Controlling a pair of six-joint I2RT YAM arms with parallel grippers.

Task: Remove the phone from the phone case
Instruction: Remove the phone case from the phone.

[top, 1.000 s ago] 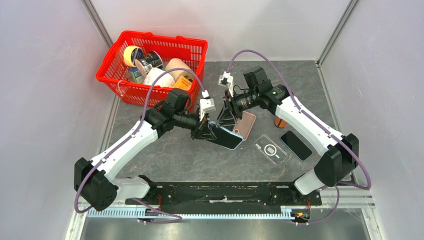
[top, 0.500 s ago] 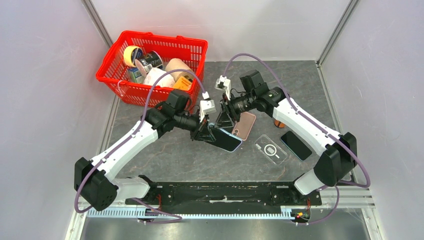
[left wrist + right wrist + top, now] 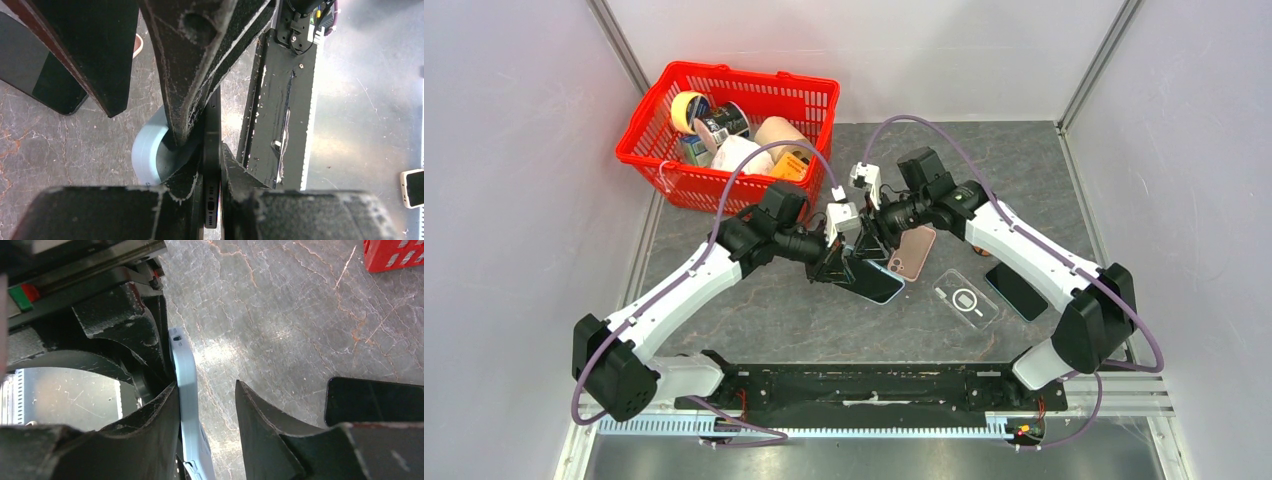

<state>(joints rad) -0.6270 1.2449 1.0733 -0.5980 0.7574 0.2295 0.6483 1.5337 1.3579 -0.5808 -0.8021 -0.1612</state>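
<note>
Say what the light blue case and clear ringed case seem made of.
The light blue phone case: likely matte silicone or soft plastic, dull with rounded edges. The clear phone case with white ring: seemingly transparent plastic, grey table visible through it.

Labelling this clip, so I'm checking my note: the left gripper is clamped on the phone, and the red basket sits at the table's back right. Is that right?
Not quite. The red basket sits at the table's back left, not back right, as the top external view shows. The rest holds: in the left wrist view, the left gripper is clamped on the phone.
</note>
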